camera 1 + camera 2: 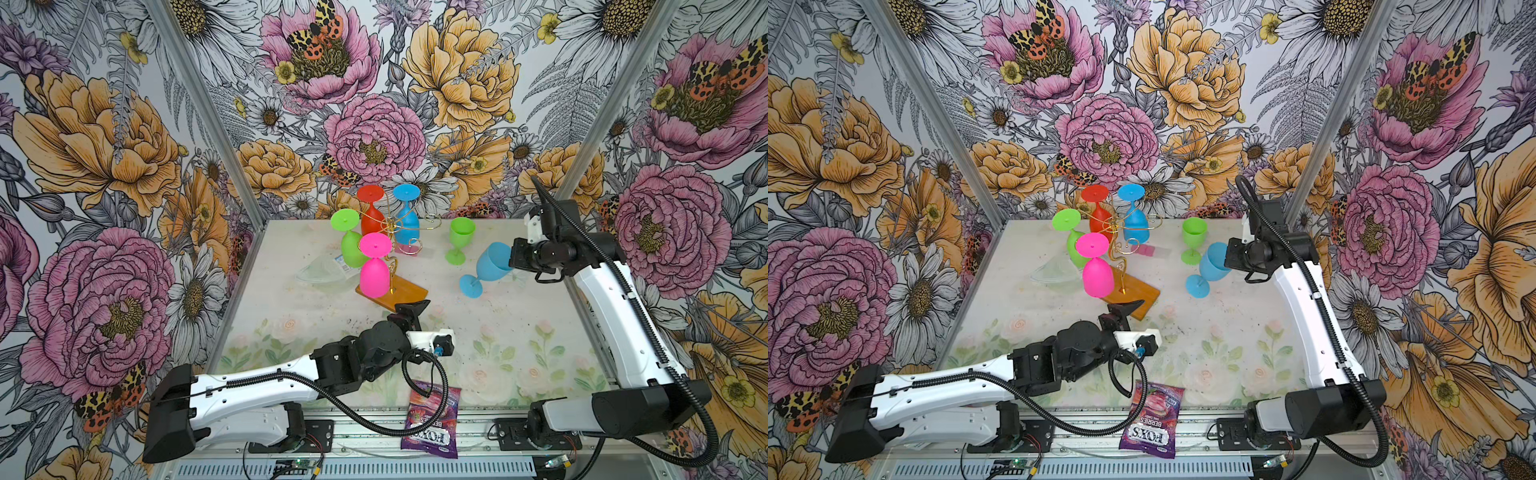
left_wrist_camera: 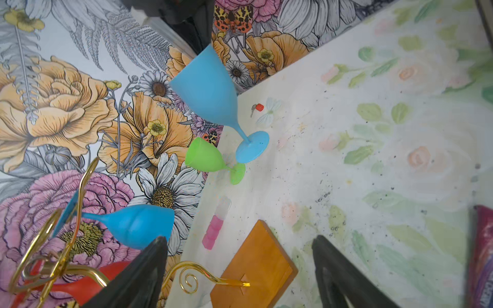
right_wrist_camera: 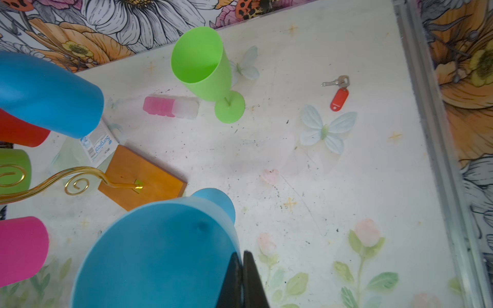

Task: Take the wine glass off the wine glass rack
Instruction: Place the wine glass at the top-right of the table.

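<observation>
Blue wine glass (image 1: 494, 259) is off the wine glass rack (image 1: 386, 226) and sits well to the right of it, near the right side of the table (image 1: 519, 353), in both top views. Its long axis is tilted: the foot is low and nearer the rack, and the open mouth is raised and points up toward the right arm. Whether the foot touches the table surface cannot be told. The right gripper (image 3: 242, 277) is closed on the glass, with its fingers (image 3: 252, 282) pressed together and pinching the wall of the bowl at the rim. An upright green glass (image 1: 459, 241) stands on its foot just behind the blue wine glass, apart from it. The rack stands at the middle rear of the table on its wooden base (image 1: 405, 293), with the wavy stem rising from the base. Four glasses hang from the scroll arms with foot up and mouth down: a red glass (image 1: 372, 210), a hanging blue glass (image 1: 406, 220), a hanging green glass (image 1: 351, 245) and a pink glass (image 1: 374, 270). The left gripper (image 1: 411, 309) is just in front of the near corner of the base, its fingers (image 2: 138, 277) spread wide with nothing between them; contact with the base cannot be confirmed. A purple candy bag (image 1: 432, 415) lies at the front edge of the table.
</observation>
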